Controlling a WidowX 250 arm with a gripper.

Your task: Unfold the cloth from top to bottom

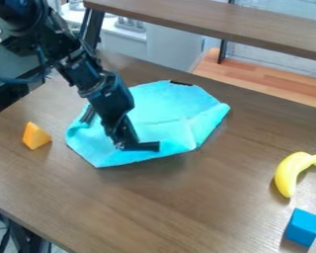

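Note:
The black gripper hangs over the left front part of the turquoise cloth, its lower end near the cloth's front edge. The cloth lies on the wooden table in an uneven many-sided shape, with creases across its middle. Its right side has a raised, folded-over flap, and part of its left side is hidden behind the arm. Whether the gripper touches the cloth I cannot tell.
An orange wedge lies left of the cloth. On the right of the table are a yellow banana and, nearer the front, a blue block. A raised brown shelf crosses behind.

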